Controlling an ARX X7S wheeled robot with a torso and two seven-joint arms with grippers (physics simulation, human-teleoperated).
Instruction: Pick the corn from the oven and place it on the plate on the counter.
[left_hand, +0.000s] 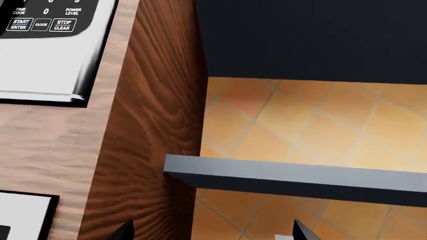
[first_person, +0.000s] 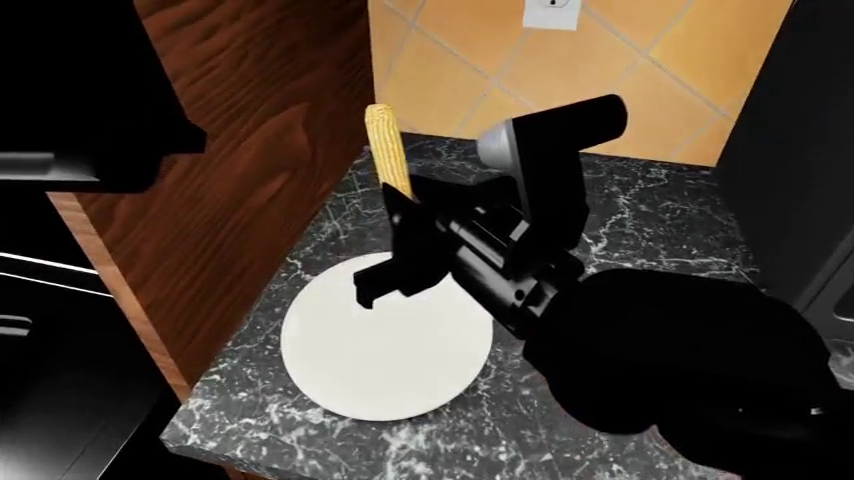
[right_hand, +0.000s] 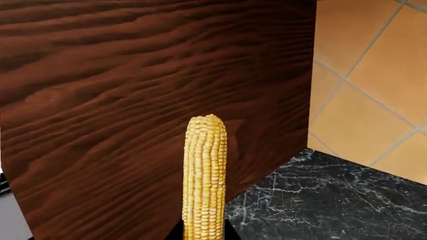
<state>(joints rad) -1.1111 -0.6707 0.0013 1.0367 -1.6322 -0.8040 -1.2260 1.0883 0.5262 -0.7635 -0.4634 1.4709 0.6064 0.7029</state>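
1. Fingertips of our left gripper (left_hand: 210, 232) barely showed in the left wrist view; we could not tell its jaws' state.
2. Head view: our right gripper (first_person: 396, 222) clamped the corn (first_person: 388, 148) upright above the plate (first_person: 387, 350) on the counter (first_person: 641, 215).
3. Right wrist view: the corn (right_hand: 205, 175) stood near a wooden panel (right_hand: 133, 100); released upright, it might topple and roll off the plate.

Head view: looking steeply down from above onto the worktop (first_person: 641, 215), close over the right arm. Right wrist view: low, very near the corn (right_hand: 205, 177), facing the wooden panel (right_hand: 133, 100); worktop, panel and tiled wall (right_hand: 373, 75) shared with the head view. Left wrist view: elsewhere, close against wood (left_hand: 147, 150), facing tiles.
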